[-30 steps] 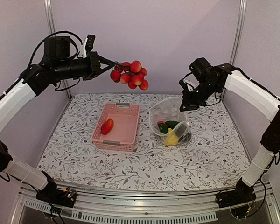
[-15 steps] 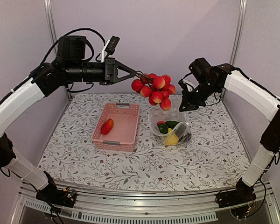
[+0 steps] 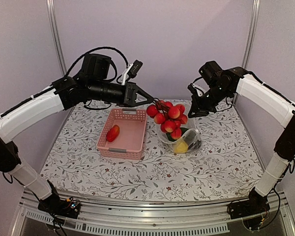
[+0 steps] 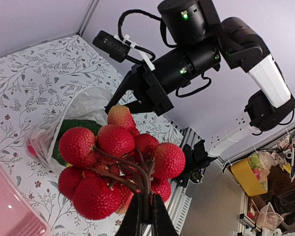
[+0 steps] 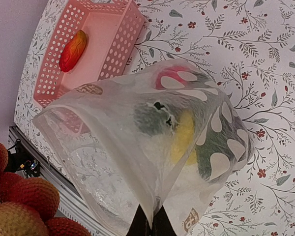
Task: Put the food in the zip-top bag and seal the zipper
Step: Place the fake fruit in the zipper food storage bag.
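Note:
A bunch of red round toy fruits (image 3: 168, 118) (image 4: 113, 167) hangs by its brown stem from my left gripper (image 3: 150, 102) (image 4: 146, 216), which is shut on the stem. The bunch hangs right over the open mouth of the clear dotted zip-top bag (image 3: 183, 129) (image 5: 137, 147). My right gripper (image 3: 192, 112) (image 5: 151, 223) is shut on the bag's rim and holds it up. A yellow piece (image 3: 182, 146) (image 5: 183, 137), green pieces (image 3: 173, 135) and a red one lie inside the bag. I cannot make out the zipper strip. The red-orange pepper (image 3: 113, 132) (image 5: 73, 50) lies in the basket.
The pink slotted basket (image 3: 132, 140) (image 5: 113, 46) stands left of the bag on the flower-printed table cover (image 3: 152, 172). Grey walls and metal posts close the back and sides. The table's front rail runs along the near edge.
My left arm has carried the red bunch rightward and down, from high above the basket to just over the bag's mouth. The right arm and the bag have stayed put.

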`<state>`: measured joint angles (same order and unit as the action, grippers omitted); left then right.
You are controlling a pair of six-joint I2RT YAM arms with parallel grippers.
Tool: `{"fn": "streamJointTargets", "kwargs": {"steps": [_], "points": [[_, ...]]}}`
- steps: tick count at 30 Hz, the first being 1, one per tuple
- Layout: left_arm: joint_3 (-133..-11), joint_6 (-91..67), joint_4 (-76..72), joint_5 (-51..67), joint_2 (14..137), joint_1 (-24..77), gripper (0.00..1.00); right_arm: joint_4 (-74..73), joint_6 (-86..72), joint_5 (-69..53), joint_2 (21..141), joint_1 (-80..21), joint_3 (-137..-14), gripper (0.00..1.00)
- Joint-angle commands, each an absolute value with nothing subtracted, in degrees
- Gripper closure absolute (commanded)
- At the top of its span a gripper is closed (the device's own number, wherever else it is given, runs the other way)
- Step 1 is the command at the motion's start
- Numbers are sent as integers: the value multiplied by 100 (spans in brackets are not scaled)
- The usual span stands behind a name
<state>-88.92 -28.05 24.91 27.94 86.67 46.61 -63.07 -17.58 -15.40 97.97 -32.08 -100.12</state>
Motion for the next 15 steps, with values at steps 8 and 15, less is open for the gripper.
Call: {"fn": "streamJointTargets", "kwargs": {"steps": [8, 15], "points": [[-9233, -2679, 2444, 2213, 9591, 4781, 100, -6261, -1837, -1718, 9595, -3190, -9903, 100], [-9729, -3129, 2617, 1591, 10178, 4781, 100, -6198, -1837, -1798, 9507, -3190, -9729, 100]]}}
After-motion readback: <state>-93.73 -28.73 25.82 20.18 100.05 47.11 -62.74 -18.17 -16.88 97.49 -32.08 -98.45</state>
